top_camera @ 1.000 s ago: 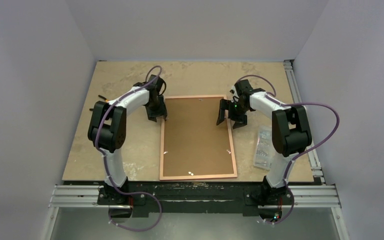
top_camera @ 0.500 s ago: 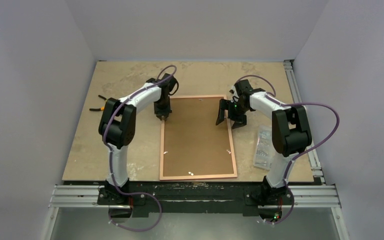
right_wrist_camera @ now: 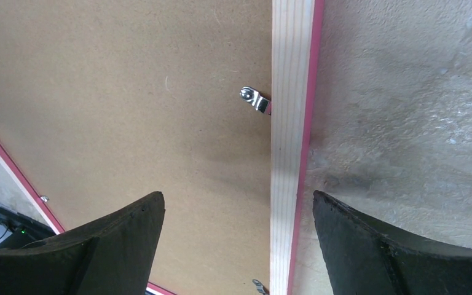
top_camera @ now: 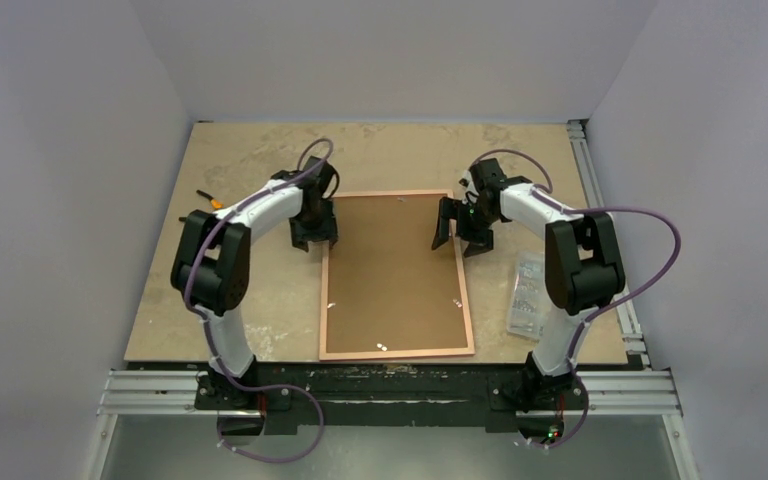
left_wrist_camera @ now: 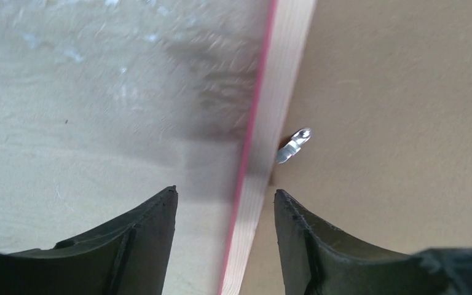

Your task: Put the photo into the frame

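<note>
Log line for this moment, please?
frame: back up | left gripper: open, straddling left edge | right gripper: open, straddling right edge

the tan, marbled table [top_camera: 400, 150] carries the frame [top_camera: 397, 353] lying back-up at its middle, a clear plastic piece [top_camera: 527, 293] near its right edge, and what may be a small black-and-orange tool [top_camera: 204, 197] at left.

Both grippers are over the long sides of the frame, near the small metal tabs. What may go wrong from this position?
1. The left gripper straddles the frame rail beside a metal tab. Closing here might pinch the rail and shift or lift the frame instead of working the tab.
2. The right gripper hangs wide open over the opposite rail. A finger could scrape the backing board or miss the other tab.
</note>
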